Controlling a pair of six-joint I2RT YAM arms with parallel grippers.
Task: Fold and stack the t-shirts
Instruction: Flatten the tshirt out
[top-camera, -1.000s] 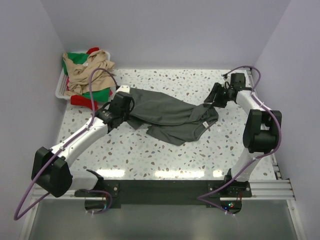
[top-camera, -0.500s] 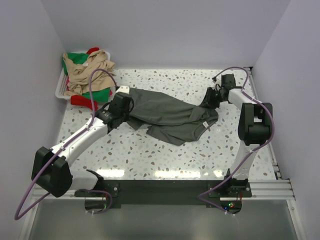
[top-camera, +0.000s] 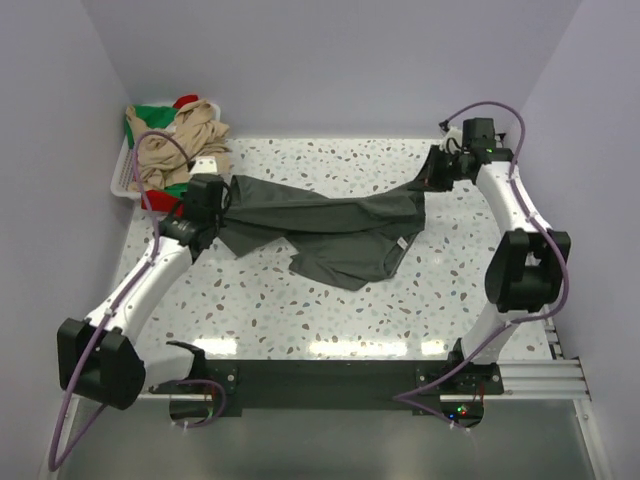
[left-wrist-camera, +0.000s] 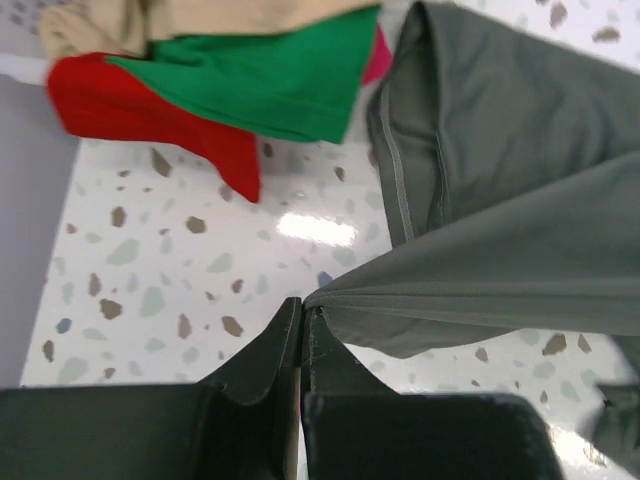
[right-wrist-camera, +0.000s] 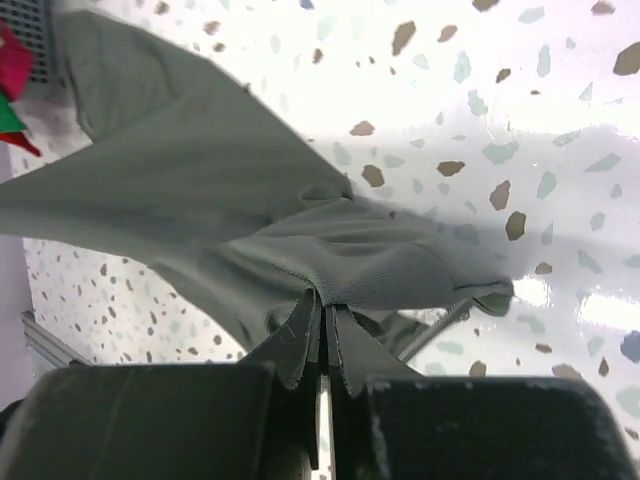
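Top external: basket (top-camera: 118, 182) holds beige, green, red shirts (top-camera: 175, 150); left claw (top-camera: 223, 198), right claw (top-camera: 426, 182) pinch grey shirt (top-camera: 330, 225).

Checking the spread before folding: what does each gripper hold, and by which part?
Both hold the grey shirt: left gripper pinches a fold at its left end, right gripper bunched cloth at its right end.
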